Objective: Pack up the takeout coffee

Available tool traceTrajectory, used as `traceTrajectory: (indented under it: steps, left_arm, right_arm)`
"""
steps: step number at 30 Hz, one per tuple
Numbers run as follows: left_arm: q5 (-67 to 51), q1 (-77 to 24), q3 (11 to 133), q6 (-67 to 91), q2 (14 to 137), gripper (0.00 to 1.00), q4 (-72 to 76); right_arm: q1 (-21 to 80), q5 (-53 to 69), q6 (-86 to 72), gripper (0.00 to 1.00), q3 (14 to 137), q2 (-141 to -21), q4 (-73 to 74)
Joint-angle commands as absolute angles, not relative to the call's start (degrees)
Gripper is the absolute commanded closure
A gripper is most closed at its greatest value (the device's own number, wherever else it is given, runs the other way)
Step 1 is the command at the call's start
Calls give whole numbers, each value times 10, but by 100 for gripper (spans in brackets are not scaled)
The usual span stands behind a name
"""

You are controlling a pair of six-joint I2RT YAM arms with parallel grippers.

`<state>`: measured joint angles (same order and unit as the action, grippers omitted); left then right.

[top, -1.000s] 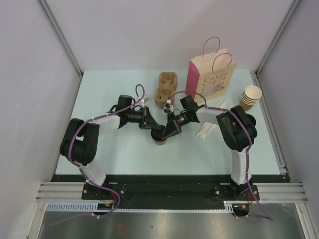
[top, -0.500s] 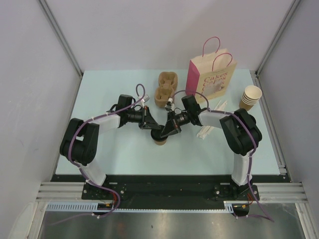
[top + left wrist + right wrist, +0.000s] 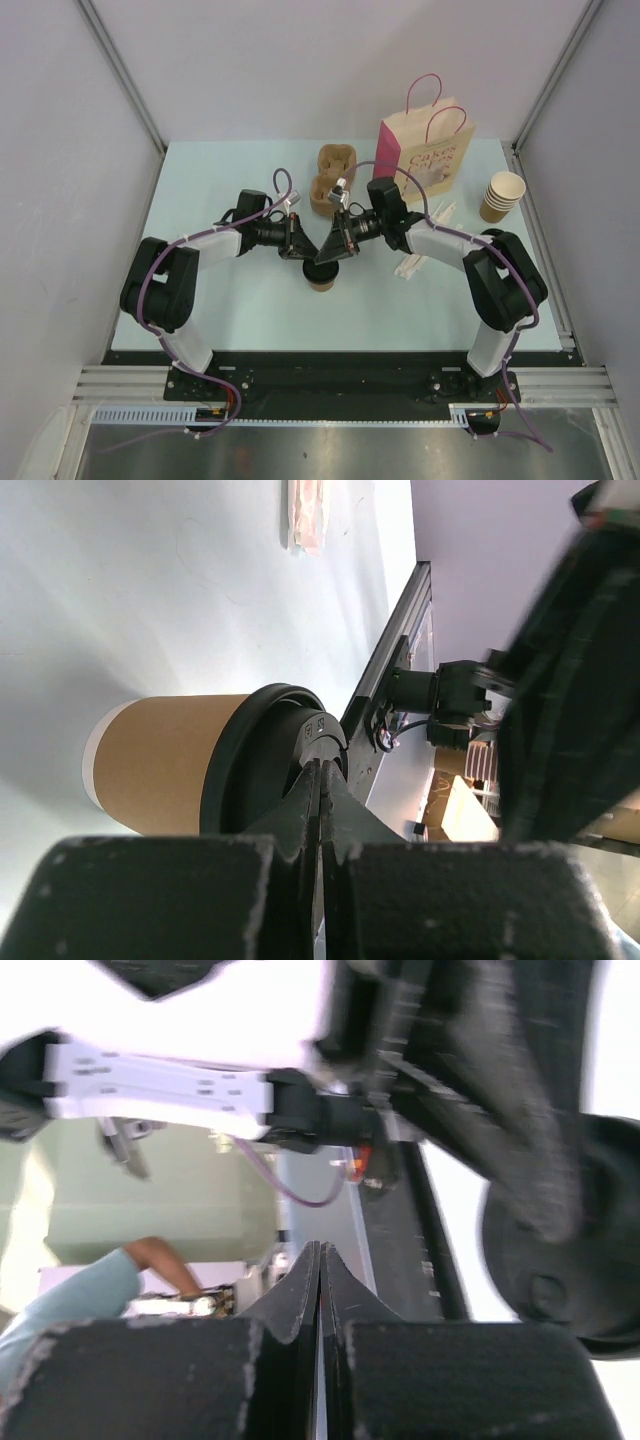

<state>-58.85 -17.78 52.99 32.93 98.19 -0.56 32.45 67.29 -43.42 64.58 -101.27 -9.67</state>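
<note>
Standing upright on the pale table (image 3: 200, 200), the takeout coffee (image 3: 321, 281) is found between the two arms, just in front of the pulp cup carrier (image 3: 330, 160) and not inside it. The cup is closed by its black lid (image 3: 262, 765), so its content is hidden. The left gripper (image 3: 320, 772) is shut with nothing between its fingers, and the tips are laid against the lid. The right gripper (image 3: 320, 1252) is also fully closed and empty, held just above the cup. The pink paper bag (image 3: 425, 155) is placed upright, well apart at the back; its inside cannot be seen. A stack of beige cups (image 3: 502, 195) is nested at the right.
</note>
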Motion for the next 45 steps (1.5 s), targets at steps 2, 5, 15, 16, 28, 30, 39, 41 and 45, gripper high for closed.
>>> traceTrajectory:
  steps: [2, 5, 15, 16, 28, 30, 39, 41, 45]
  left_arm:
    - [-514, -186, 517, 284, 998, 100, -46]
    - [-511, -186, 513, 281, 1001, 100, -48]
    - [-502, -186, 525, 285, 1003, 100, -51]
    - [-511, -186, 525, 286, 1002, 100, -43]
    - [-567, -205, 572, 314, 876, 65, -23]
    - [-564, -204, 588, 305, 864, 58, -40]
    - [-408, -193, 696, 51, 788, 1, -311]
    - [-352, -196, 716, 1, 778, 0, -336]
    - [-259, -236, 750, -84, 791, 0, -408]
  right_arm:
    - [330, 595, -300, 100, 652, -1082, 61]
    - [337, 558, -230, 100, 645, -1121, 122]
    - [315, 567, -238, 100, 641, -1105, 110]
    - [316, 574, -242, 100, 641, -1097, 99]
    - [321, 618, -259, 100, 644, -959, 54]
    - [316, 617, -244, 100, 650, -937, 71]
    - [237, 568, -159, 54, 727, -857, 234]
    - [208, 543, -140, 33, 743, -844, 257]
    - [167, 498, -110, 2, 765, -821, 312]
